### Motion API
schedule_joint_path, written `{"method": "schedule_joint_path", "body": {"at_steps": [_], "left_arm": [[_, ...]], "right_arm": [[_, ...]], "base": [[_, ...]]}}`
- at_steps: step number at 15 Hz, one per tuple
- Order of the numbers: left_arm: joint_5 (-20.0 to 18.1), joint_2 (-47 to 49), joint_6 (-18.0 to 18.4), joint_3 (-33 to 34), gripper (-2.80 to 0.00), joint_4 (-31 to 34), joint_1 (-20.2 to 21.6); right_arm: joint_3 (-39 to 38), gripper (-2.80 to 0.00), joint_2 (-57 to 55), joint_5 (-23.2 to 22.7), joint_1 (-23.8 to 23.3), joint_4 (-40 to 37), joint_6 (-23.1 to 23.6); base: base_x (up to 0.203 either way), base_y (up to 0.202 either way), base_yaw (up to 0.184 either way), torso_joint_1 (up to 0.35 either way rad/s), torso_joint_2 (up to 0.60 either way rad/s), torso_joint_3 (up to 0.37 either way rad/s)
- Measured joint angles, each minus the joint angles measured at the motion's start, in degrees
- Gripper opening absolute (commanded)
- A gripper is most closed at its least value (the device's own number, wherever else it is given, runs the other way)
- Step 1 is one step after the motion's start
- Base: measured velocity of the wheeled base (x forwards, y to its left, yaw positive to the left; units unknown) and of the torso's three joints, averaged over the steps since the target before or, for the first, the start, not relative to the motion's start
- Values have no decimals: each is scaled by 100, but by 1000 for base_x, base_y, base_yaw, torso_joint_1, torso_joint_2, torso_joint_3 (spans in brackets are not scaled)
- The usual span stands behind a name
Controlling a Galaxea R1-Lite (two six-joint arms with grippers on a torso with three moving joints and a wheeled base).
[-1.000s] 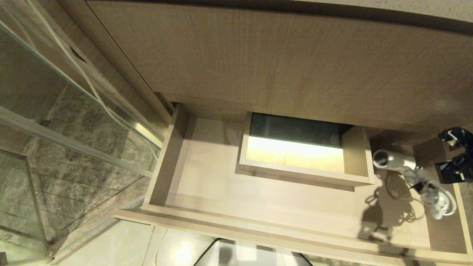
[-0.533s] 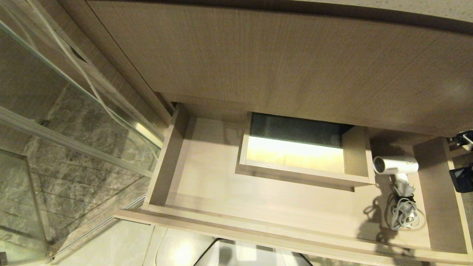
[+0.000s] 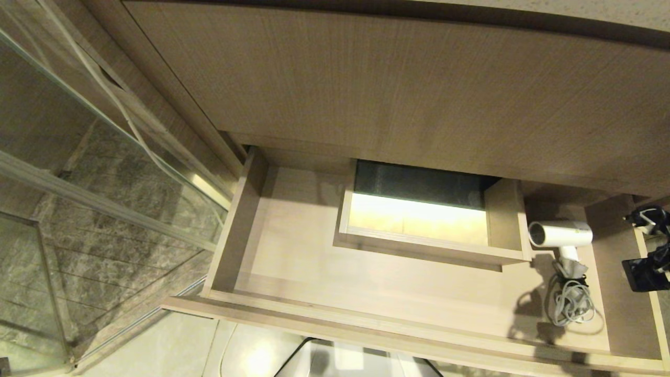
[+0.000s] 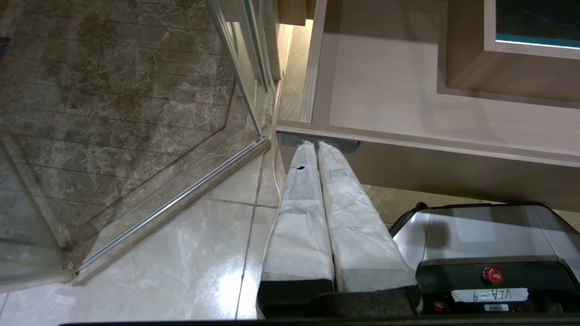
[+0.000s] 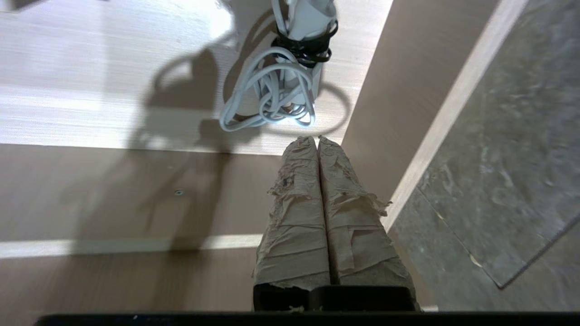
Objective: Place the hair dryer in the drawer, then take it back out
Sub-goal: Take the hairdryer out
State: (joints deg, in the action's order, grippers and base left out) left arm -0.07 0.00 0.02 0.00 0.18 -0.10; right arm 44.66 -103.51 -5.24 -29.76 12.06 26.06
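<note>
The white hair dryer (image 3: 560,234) lies on the floor of the open wood-grain drawer (image 3: 335,314), at its right end, with its barrel across the drawer and its bundled cord (image 3: 573,303) toward the front. My right arm (image 3: 646,259) is at the drawer's right wall. In the right wrist view my right gripper (image 5: 317,139) is shut and empty, just short of the cord (image 5: 272,95). My left gripper (image 4: 316,144) is shut and parked low, in front of the drawer's front (image 4: 453,149) by its black plate (image 4: 349,146).
A box-shaped cut-out (image 3: 419,220) rises in the middle of the drawer. The tall wood-grain panel (image 3: 392,94) stands above the drawer. A glass shower door (image 3: 78,157) is at the left. My base (image 4: 489,244) sits under the drawer front.
A second ago the hair dryer hung tilted beside my right arm; now it lies flat on the drawer floor. The right arm drew off to the right, then came back a little.
</note>
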Motion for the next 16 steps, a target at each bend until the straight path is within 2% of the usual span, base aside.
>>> {"method": "schedule_joint_path", "body": {"at_steps": [5, 6, 11, 16], "left_arm": [[-2, 0, 0, 0, -280, -2, 0], [0, 0, 0, 0, -280, 0, 0], [-2, 0, 0, 0, -280, -2, 0], [0, 0, -2, 0, -280, 0, 2]], "right_arm": [[432, -280, -763, 81, -53, -66, 1], [477, 0, -900, 184, -89, -119, 16], [753, 0, -1465, 349, -106, -225, 76], [1184, 0, -2093, 191, -89, -193, 28]], "base": [[0, 0, 0, 0, 0, 0], [0, 0, 0, 0, 0, 0], [0, 0, 0, 0, 0, 0], [0, 0, 0, 0, 0, 0]]}}
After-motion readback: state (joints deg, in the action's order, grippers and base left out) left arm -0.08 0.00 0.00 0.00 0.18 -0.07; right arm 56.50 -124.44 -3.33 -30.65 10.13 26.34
